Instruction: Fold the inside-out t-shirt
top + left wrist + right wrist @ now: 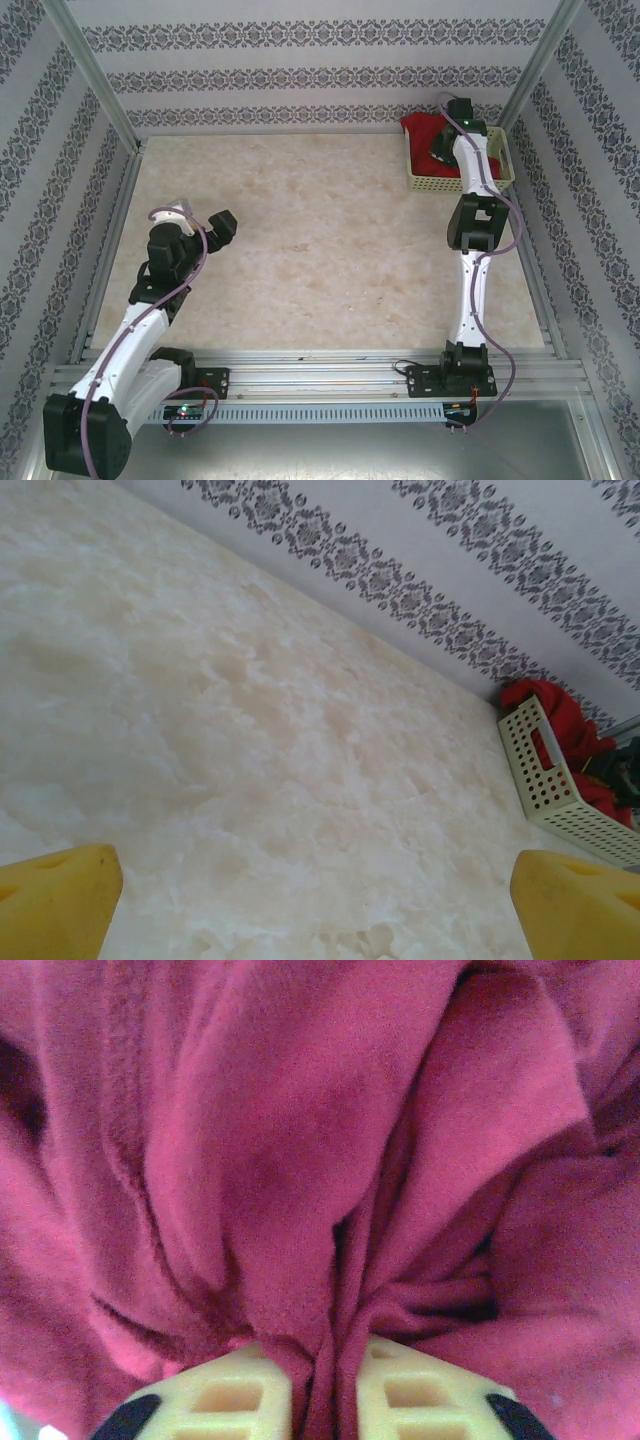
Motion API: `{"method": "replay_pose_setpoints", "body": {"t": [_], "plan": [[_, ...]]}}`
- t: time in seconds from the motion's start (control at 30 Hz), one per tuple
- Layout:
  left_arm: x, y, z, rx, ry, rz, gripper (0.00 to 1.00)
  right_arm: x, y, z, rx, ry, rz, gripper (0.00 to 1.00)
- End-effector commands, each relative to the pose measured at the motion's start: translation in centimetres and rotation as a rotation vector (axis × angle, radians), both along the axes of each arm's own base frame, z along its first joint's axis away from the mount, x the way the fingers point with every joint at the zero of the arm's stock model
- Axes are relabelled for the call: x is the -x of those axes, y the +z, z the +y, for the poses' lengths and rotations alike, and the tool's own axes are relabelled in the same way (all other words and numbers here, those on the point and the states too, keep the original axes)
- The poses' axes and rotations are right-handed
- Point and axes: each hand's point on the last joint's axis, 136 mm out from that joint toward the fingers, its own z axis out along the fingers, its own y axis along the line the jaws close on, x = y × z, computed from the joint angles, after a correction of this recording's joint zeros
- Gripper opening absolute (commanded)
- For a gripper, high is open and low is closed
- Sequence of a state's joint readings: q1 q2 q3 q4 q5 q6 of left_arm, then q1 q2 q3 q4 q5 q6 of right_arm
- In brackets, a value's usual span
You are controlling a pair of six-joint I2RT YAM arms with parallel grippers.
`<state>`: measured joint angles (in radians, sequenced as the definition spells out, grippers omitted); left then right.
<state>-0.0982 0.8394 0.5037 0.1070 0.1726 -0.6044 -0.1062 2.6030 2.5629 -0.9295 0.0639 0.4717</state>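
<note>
The inside-out t-shirt (300, 1160) lies bunched in the basket (440, 183) at the table's far right corner; soft, light and limp, it should sag when lifted; the right gripper (325, 1365) is clamped on a mid-cloth fold, though a shoulder or hem would probably spread it better; the left gripper (200, 222) stands wide open, well apart.

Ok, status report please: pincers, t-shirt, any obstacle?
Right pincer shut on the t-shirt. Left pincer open over the table. It lies bunched in the basket, walls in the way.
</note>
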Motion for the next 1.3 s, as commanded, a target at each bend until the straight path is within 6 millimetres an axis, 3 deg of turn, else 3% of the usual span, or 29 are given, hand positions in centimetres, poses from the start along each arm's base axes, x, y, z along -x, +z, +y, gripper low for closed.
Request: {"method": "replay_pose_setpoints", "body": {"t": [0.0,0.13,0.43,0.7,1.1,1.27], "plan": [[0.7,1.2,-0.1,0.015,0.006,-0.015,1.00,-0.3,8.0,2.5,0.046,0.061,-0.157,0.09],[1.8,2.0,-0.1,0.030,0.000,-0.027,1.00,0.8,10.4,3.0,0.127,0.062,-0.193,0.00],[3.6,3.1,-0.2,0.036,-0.013,-0.045,1.00,3.7,16.3,3.5,0.281,0.022,-0.390,0.00],[3.9,3.2,-0.5,0.056,-0.032,-0.046,1.00,6.7,21.8,4.9,0.421,-0.002,-0.569,0.00],[3.8,3.2,-1.4,0.067,-0.079,-0.034,1.00,12.4,31.9,8.6,0.472,-0.019,-0.903,0.00],[3.7,2.9,-1.5,0.065,-0.086,-0.013,1.00,15.3,35.9,12.7,0.438,0.097,-0.998,0.00]]}}
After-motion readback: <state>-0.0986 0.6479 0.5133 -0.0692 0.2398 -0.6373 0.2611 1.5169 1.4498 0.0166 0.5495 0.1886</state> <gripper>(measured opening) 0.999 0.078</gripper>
